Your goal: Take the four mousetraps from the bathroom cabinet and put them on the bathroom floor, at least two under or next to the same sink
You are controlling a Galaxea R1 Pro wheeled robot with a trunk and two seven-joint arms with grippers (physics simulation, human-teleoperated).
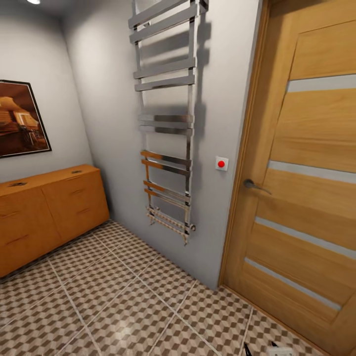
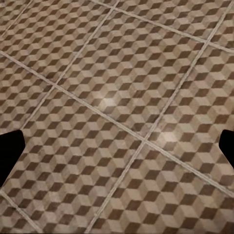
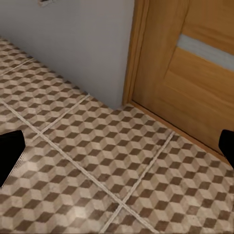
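Under the left claw lies the bathroom floor, and the claw's dark tips sit wide apart. The right claw is spread wide too, over floor tiles near a wooden door. Far off to the left stands the cabinet, with small flat things on top, too tiny to name.

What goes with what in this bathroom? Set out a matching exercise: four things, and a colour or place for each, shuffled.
1. cabinet
2. towel rail
3. door
4. wall button

A. red, between rail and door
B. chrome bars, on the grey wall
C. orange-brown, low, under the framed picture
D. light wood with pale glass strips, shut

Pairs: 1-C, 2-B, 3-D, 4-A
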